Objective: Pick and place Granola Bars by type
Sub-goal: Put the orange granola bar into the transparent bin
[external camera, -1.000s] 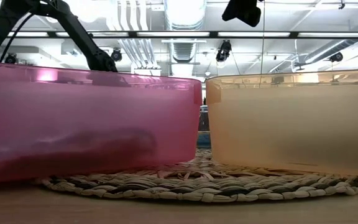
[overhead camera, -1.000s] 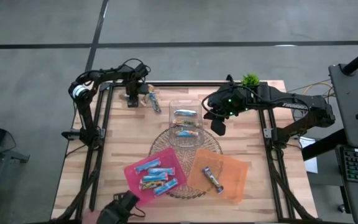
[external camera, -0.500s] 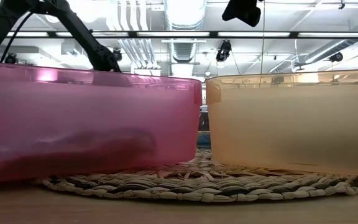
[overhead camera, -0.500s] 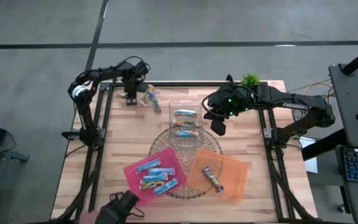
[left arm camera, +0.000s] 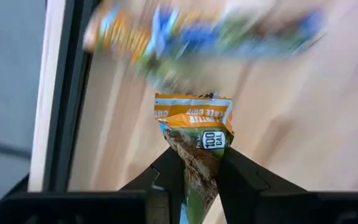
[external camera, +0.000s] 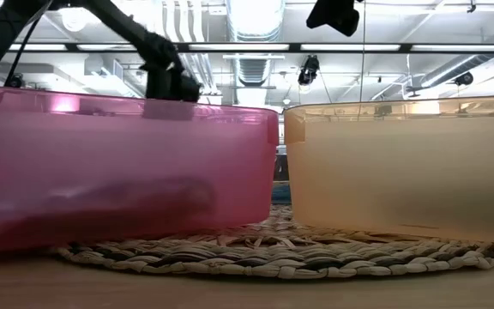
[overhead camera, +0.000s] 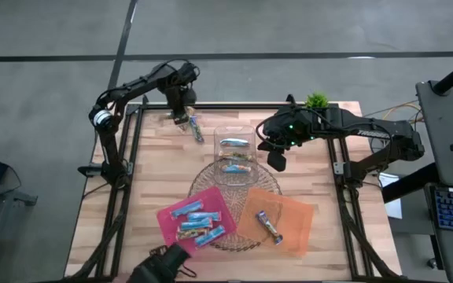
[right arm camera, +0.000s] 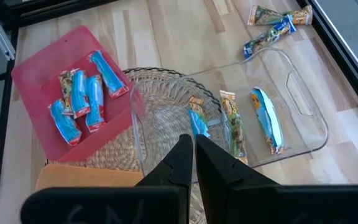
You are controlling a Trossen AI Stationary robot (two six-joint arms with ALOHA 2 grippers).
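Lifting granola bar [left arm camera: 194, 146] off table [overhead camera: 156, 181]

On my left wrist feed, the left tool [left arm camera: 194, 180] sits at the bottom centre of the frame, its two dark fingers [left arm camera: 241, 177] pinched on an orange and green granola bar [left arm camera: 194, 140] that stands upright between them. Across the top of the frame another bar [left arm camera: 197, 37] lies blurred, blue and orange. Pale wood surface [left arm camera: 303, 124] fills the right side; a dark frame rail [left arm camera: 64, 93] runs down the left.
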